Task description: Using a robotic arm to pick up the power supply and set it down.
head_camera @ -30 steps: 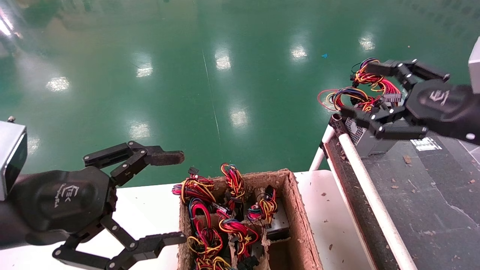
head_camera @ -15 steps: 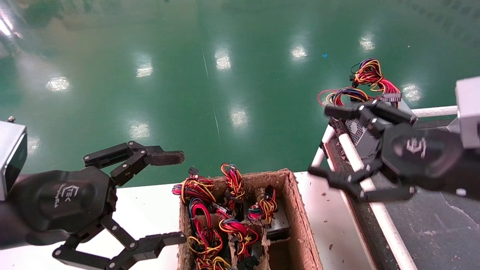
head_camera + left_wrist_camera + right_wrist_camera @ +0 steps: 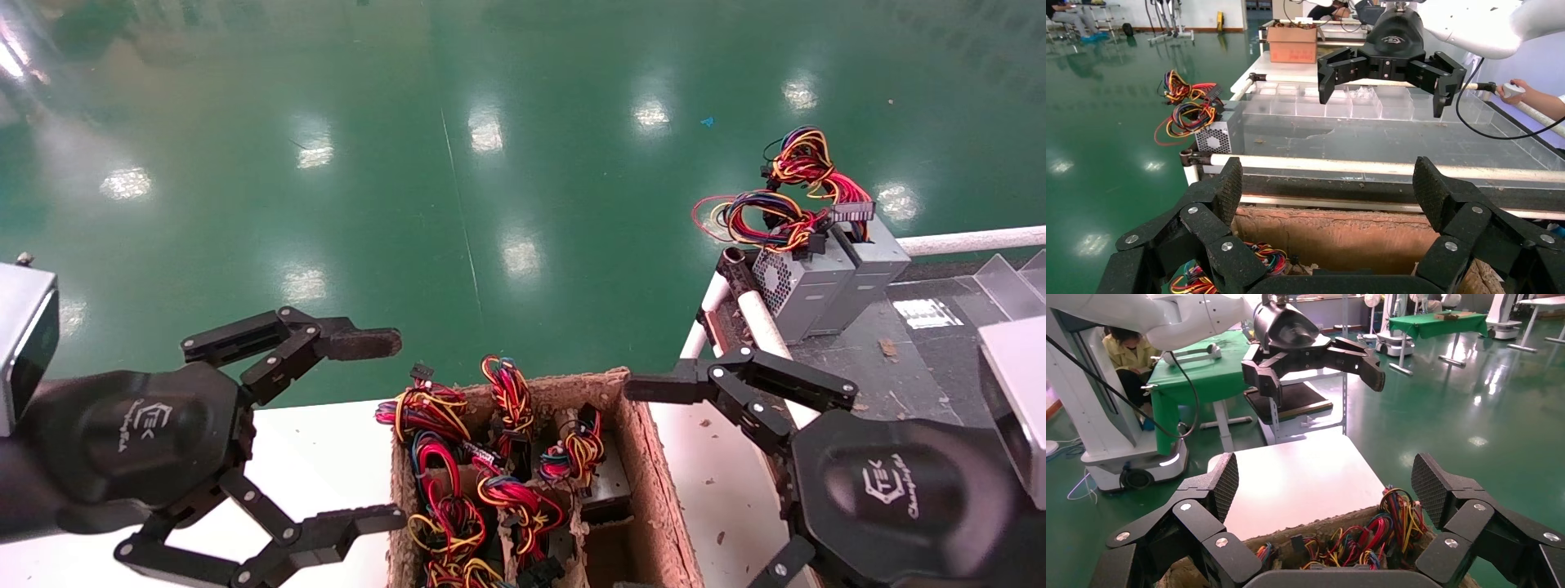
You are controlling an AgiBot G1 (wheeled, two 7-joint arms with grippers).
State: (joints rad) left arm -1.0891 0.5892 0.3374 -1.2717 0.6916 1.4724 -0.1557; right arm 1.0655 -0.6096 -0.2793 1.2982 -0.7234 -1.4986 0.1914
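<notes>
The power supply (image 3: 878,255), a grey metal box, stands at the far corner of the dark belt. Its red, yellow and orange wires (image 3: 809,167) rise above it, beside a wide connector (image 3: 854,212). Neither gripper touches it. My right gripper (image 3: 654,482) hangs open and empty well in front of it, by the right wall of the cardboard box (image 3: 666,523); its own view looks down between the pads (image 3: 1223,481) onto the wires in that box. My left gripper (image 3: 384,431) is open and empty at the left of the box.
A lighter grey unit with a mesh side (image 3: 788,287) stands against the power supply. A white rail (image 3: 760,327) edges the belt (image 3: 923,384). The cardboard box (image 3: 1340,233) holds several wire-bundled units. Clear dividers (image 3: 1009,282) stand farther right. A white table (image 3: 327,441) carries the box.
My right gripper has left the power supply on the belt and swung back to the cardboard box's right side, still open. The left gripper has not moved.
</notes>
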